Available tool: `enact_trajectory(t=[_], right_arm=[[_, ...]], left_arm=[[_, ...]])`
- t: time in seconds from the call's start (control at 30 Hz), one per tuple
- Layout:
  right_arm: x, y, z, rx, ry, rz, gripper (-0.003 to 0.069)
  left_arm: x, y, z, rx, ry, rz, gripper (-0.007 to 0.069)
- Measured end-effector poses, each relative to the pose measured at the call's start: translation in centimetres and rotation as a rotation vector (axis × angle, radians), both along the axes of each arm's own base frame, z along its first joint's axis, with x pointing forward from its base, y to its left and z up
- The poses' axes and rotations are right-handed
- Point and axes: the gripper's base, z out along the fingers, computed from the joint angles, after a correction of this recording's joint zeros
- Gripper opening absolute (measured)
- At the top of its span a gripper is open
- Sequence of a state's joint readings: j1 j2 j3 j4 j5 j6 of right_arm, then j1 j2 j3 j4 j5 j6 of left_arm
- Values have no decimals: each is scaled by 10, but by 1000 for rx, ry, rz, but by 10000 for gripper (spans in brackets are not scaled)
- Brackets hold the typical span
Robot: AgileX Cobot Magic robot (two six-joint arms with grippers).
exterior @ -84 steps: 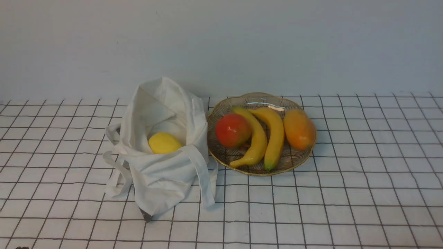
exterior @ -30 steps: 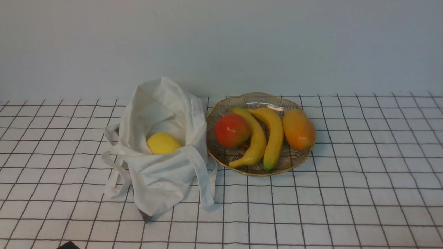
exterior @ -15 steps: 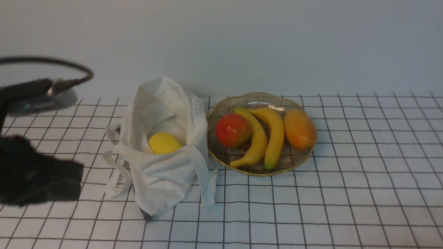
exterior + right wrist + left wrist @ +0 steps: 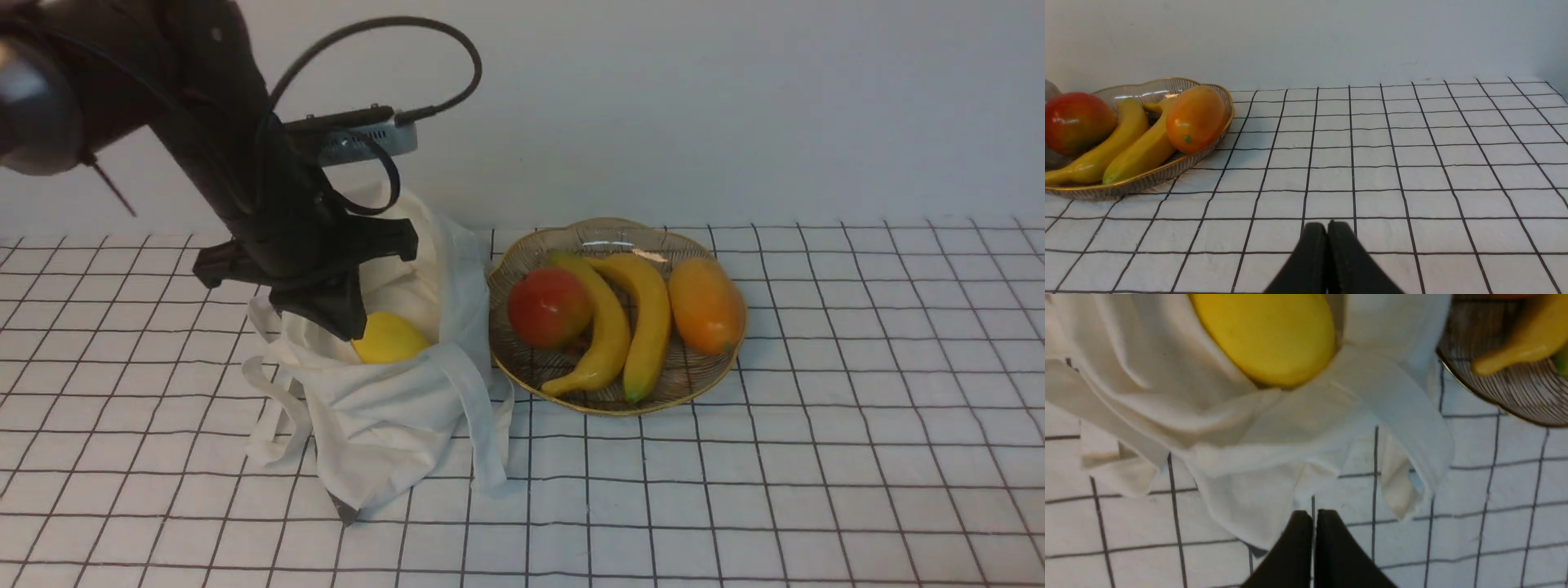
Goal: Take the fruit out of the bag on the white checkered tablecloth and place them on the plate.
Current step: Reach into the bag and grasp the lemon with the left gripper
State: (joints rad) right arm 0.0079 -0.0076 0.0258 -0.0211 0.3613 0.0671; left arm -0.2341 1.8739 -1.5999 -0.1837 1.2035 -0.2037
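The yellow lemon (image 4: 393, 340) lies in the open mouth of the white tote bag (image 4: 384, 416) on the white checkered tablecloth (image 4: 735, 490). My left gripper (image 4: 344, 323) hangs over the bag, just left of the lemon, shut and empty. In the left wrist view its fingertips (image 4: 1313, 515) are pressed together, with the lemon (image 4: 1269, 335) and the bag (image 4: 1249, 428) beyond them. The glass plate (image 4: 608, 407) with a gold rim stands right of the bag. My right gripper (image 4: 1327, 225) is shut and empty over bare cloth, right of the plate (image 4: 1167, 173); it is out of the front view.
The plate holds two bananas (image 4: 629, 327), a red-orange round fruit (image 4: 549, 308) and an orange mango (image 4: 705, 305). The bag's strap handles (image 4: 478, 425) hang down its front and left side. A grey wall runs along the back of the table.
My left arm has swung in from the left edge and now hangs over the bag beside the lemon. The lemon, bag and plate have not moved.
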Motion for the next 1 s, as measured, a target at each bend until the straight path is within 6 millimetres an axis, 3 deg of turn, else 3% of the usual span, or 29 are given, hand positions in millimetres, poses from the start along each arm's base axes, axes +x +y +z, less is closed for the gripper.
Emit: enact_trajectory(t=[0.23,0.43,0.53,0.57,0.63,0.67,0.73,0.87,1.0], right_arm=[[0,0,0,0,0,0,-15],[0,0,0,0,0,0,-15],[0,0,0,0,0,0,-15],[0,0,0,0,0,0,-15],[0,0,0,0,0,0,-15],[0,0,0,0,0,0,-15],[0,0,0,0,0,0,-15],[0,0,0,0,0,0,-15],[0,0,0,0,0,0,-15]], left_arm=[[34,-1,-35,-1,41,190,5],[49,-4,-50,-12,9,225,113],[53,-3,-49,-9,-28,247,252],[53,-3,-49,-9,-28,247,252],[56,-3,-51,-14,-41,307,400],[56,-3,-51,-16,-41,312,409],[58,-3,-56,-23,-32,371,501],[61,-3,-71,-22,14,475,605],[63,-2,-85,-3,41,511,624]])
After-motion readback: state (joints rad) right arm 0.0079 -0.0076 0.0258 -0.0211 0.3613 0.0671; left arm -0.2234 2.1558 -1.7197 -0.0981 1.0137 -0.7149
